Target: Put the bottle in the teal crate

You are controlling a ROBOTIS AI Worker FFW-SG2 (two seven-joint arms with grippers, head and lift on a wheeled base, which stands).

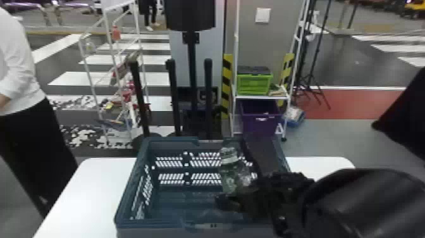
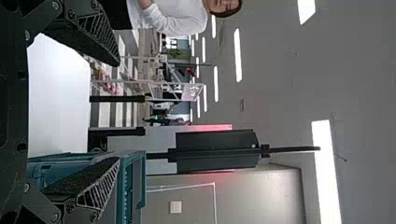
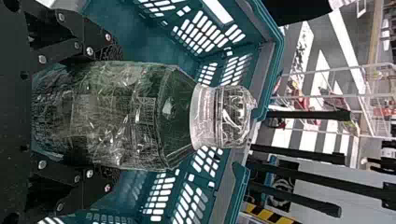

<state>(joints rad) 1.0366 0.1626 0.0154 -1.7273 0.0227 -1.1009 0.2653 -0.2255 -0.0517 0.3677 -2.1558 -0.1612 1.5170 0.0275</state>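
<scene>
The white tabletop (image 1: 91,186) runs from its rounded far-left corner to its far-right one, with the teal crate (image 1: 125,202) standing between; behind the far edge, left to right, are a white wire rack (image 1: 107,23), upright black posts (image 1: 174,98), and a shelf unit with a lime-green crate (image 1: 253,84) above a purple bin (image 1: 261,125). The left gripper (image 2: 116,112) has its two fingers spread wide with nothing between them, tabletop and crate rim in view beyond. The right arm (image 1: 357,202) comes in from the right edge across the crate's right rim, its gripper (image 1: 238,193) closed around the clear bottle (image 1: 229,174), cap up and slightly tilted, within the crate's opening; whether it touches the bottom, I cannot tell.
</scene>
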